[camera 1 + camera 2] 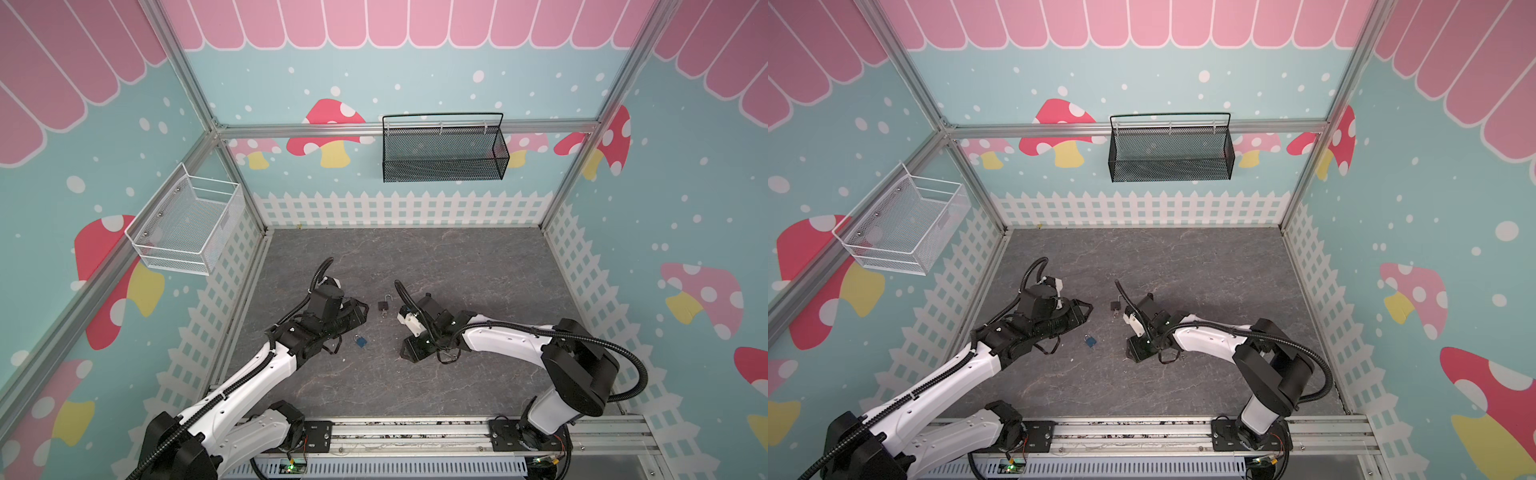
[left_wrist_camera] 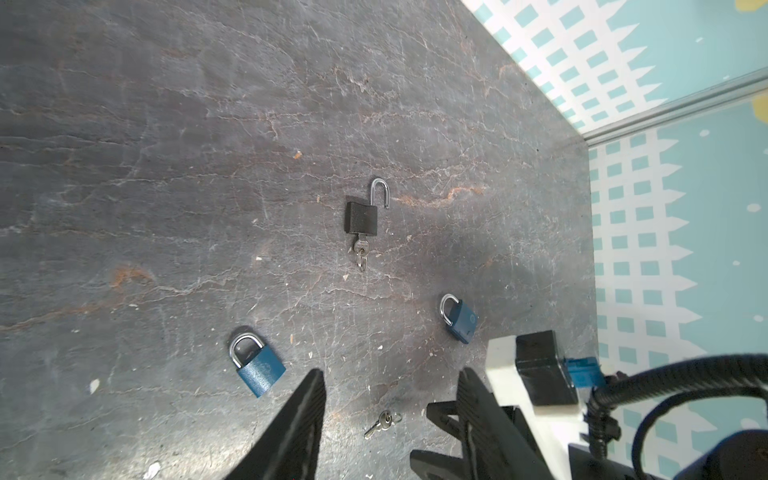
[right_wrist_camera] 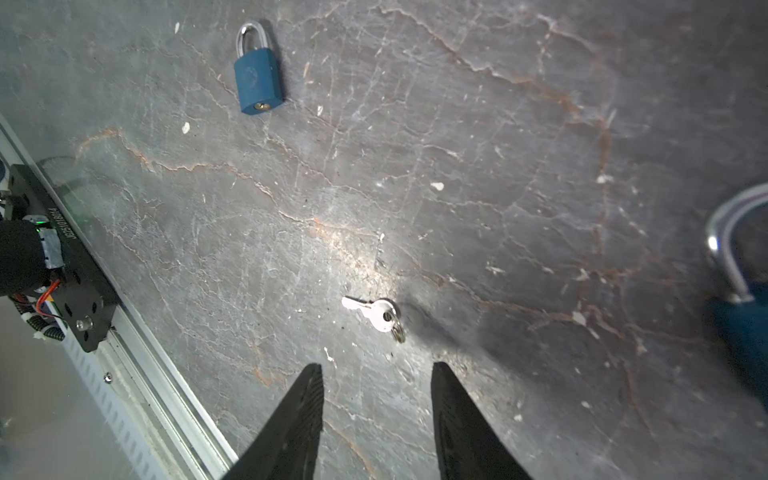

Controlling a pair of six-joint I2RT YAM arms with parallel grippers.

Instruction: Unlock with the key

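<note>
Black padlock (image 2: 361, 216) lay flat on the table (image 2: 166, 166) between the arms, shackle popped open, key (image 2: 360, 247) in its base; left gripper (image 2: 388, 372) spread, empty; right gripper (image 3: 376, 365) spread, empty, loose key (image 3: 374, 313) just ahead of its tips; blue padlock (image 2: 257, 365) and second blue padlock (image 2: 459, 318) nearby, both shackles closed.

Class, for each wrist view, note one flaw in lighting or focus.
Right wrist view: glare whitens the table beside the loose key, the blue padlock at the edge is blurred; left wrist view: soft shadow beside the black padlock.
</note>
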